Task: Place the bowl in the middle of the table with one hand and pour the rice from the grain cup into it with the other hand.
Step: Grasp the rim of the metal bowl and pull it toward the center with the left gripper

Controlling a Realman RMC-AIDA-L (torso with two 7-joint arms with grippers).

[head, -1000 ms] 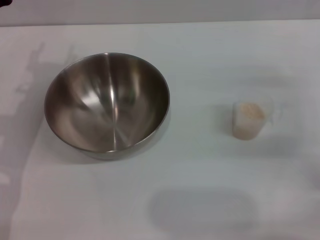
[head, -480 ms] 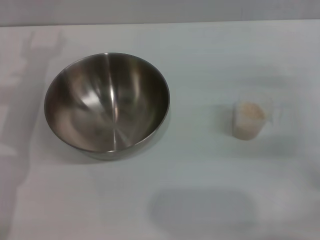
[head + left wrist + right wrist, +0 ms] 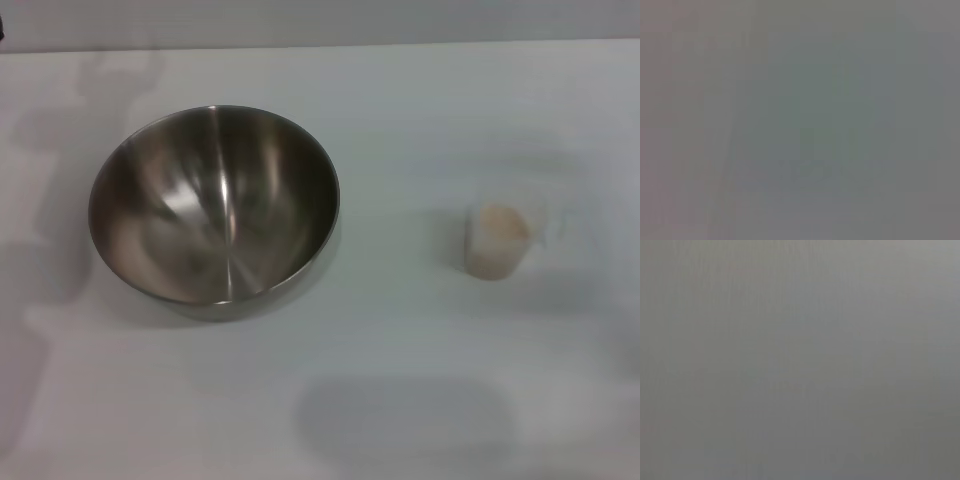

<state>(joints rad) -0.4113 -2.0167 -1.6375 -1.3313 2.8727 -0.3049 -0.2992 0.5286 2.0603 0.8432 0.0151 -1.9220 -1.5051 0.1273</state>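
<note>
Bowl (image 3: 214, 205): upright on the table (image 3: 400, 100), left of centre.
Cup (image 3: 497, 240): upright, well apart to the right, holding rice (image 3: 502, 224).
Grippers: neither in view; wrist views show only grey.

A grey wall (image 3: 320, 20) runs behind a plain white surface mottled with soft, diffuse shadows.

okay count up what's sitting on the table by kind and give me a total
Steel bowl, empty, on the left part of the white table: 1
Clear grain cup, holding rice, to the right of the bowl and apart from it: 1
Total: 2 things standing on the table. Neither gripper shows in any view.
</note>
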